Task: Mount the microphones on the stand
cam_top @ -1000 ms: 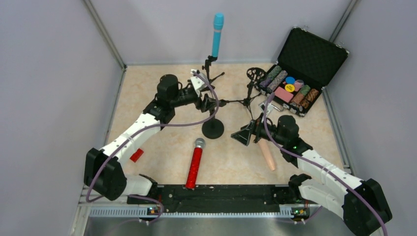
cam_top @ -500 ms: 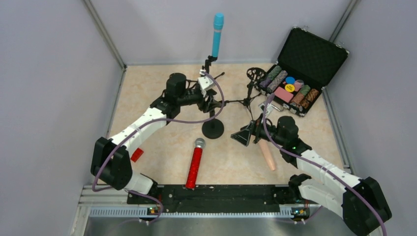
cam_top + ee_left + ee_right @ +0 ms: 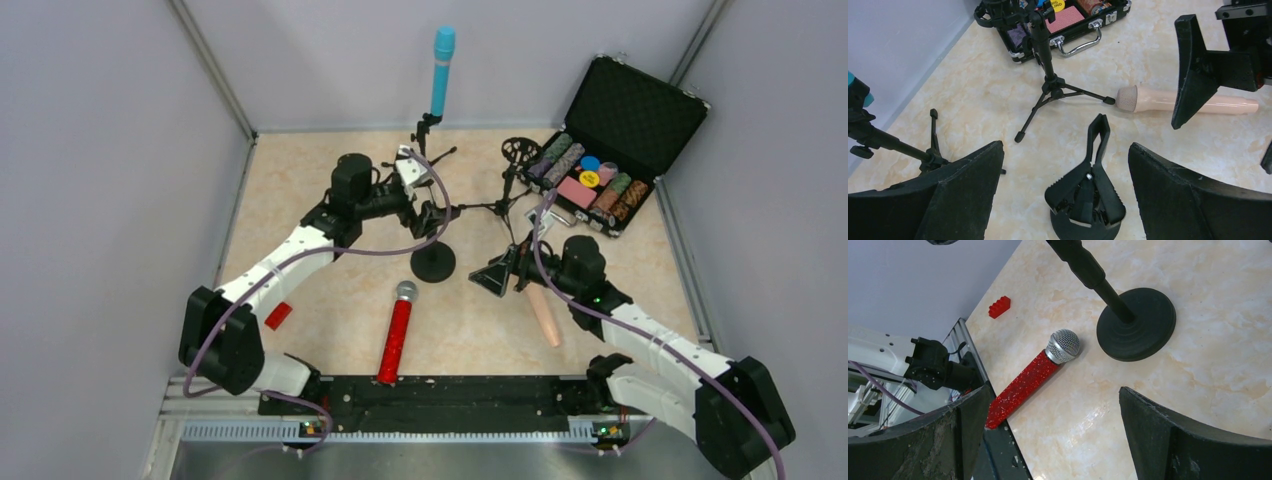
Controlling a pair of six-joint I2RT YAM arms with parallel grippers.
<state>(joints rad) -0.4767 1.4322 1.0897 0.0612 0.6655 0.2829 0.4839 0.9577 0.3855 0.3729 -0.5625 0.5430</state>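
Left gripper (image 3: 1065,147): jaws now spread to their widest and empty, where a second ago they were half closed. They hang over the spring clip (image 3: 1088,192) of the round-based stand (image 3: 1136,322), which carries nothing. Right gripper (image 3: 1053,390): jaws wide, empty, unchanged, beside the peach microphone (image 3: 1153,99) toward the table's (image 3: 300,170) right edge. Red microphone (image 3: 1030,377) lies by the near edge. Teal microphone (image 3: 441,70) stands mounted at the far edge. Judged: clip let go, two microphones left to fit.

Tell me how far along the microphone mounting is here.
Done: the teal microphone stands upright in the back stand. In hand: nothing; the left gripper is open over the round-base stand's empty clip, the right gripper open too. Left: the red microphone and peach microphone lie on the table.
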